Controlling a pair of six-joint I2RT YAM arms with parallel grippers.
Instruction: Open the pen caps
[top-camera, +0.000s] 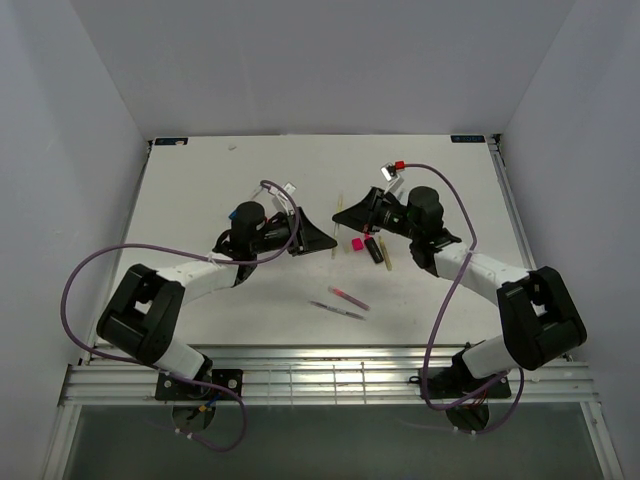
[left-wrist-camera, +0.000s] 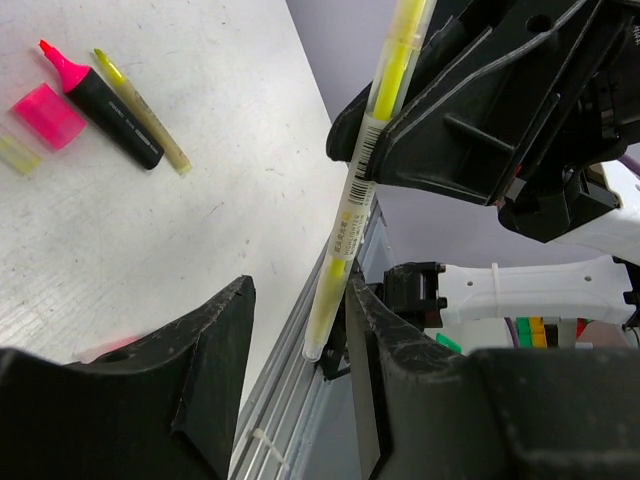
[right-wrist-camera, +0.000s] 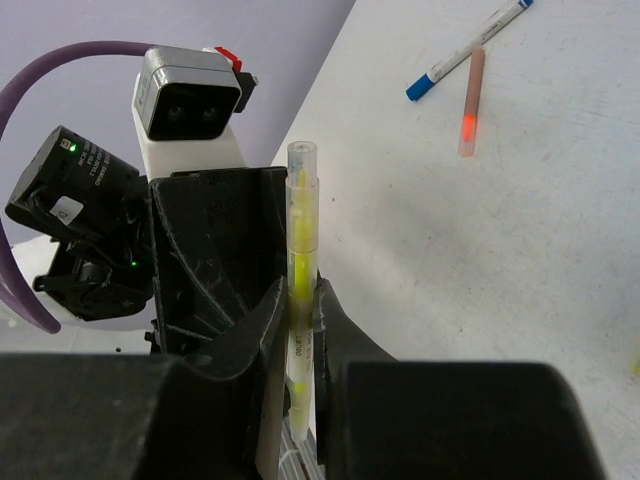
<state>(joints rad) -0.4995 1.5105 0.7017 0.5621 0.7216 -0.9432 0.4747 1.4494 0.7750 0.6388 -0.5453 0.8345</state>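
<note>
At centre, right claw (right-wrist-camera: 300, 300) clamped on yellow pen (right-wrist-camera: 302, 200), lower end hidden, left claw (left-wrist-camera: 300, 292) apart.

The left arm (top-camera: 190, 275) reaches from its base at 7 o'clock, its wrist turning the left gripper (left-wrist-camera: 300, 300) toward 3 o'clock, jaws part open. The right arm (top-camera: 480, 270) reaches from 5 o'clock, the right gripper (right-wrist-camera: 300, 300) facing 9 o'clock, jaws clamped on a yellow pen (right-wrist-camera: 302, 210). The two grippers nearly meet tip to tip.
</note>
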